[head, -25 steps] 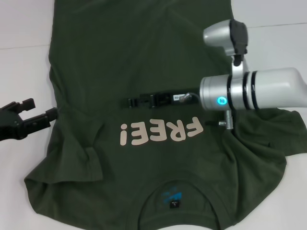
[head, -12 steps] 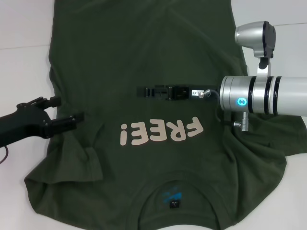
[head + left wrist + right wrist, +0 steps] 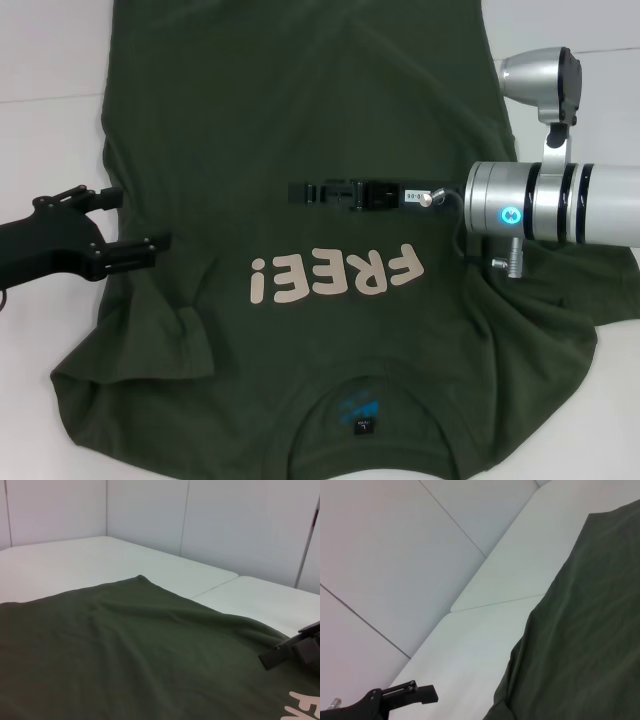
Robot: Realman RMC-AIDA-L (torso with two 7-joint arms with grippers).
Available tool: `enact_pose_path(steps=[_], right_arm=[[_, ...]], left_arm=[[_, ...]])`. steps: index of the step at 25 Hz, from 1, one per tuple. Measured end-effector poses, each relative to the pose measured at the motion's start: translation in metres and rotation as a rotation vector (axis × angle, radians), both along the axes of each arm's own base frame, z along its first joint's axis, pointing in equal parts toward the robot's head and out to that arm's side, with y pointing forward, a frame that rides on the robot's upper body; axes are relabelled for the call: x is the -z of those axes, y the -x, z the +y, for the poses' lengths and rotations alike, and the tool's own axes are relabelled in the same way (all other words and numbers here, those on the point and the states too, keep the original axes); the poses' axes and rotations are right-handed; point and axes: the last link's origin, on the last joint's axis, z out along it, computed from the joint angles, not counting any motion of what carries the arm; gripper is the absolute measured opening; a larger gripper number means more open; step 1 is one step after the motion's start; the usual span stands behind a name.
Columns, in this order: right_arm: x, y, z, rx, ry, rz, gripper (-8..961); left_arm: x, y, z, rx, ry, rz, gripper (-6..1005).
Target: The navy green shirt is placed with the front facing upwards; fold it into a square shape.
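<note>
Shirt [image 3: 300, 200] flat on table [image 3: 50, 50], left end effector [image 3: 135, 220] open at edge

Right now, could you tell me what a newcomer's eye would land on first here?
The dark green T-shirt covering most of the white table, its pale FREE! lettering mid-chest. The left claw is open at the shirt's left edge; the right claw reaches over the middle.

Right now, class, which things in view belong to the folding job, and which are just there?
Part of the job:
navy green shirt, front up, partly rumpled
left gripper, open, at the shirt's left edge
right gripper, over the chest above the FREE! lettering

Just there:
white table under the shirt
pale wall panels behind
</note>
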Motion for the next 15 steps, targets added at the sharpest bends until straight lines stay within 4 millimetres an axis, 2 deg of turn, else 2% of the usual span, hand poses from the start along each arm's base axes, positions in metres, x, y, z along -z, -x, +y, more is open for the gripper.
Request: enact_pose_path(steps=[8,15], right_arm=[[-0.002,-0.008,-0.004,0.024,-0.008,0.007,882],[-0.002,-0.009,-0.004,0.026,-0.008,0.007,881]], left_arm=[[0.018,-0.011,0.000,0.038,0.052,0.022,903],[0.029,-0.013,0.003,0.041,0.062,0.055,902]])
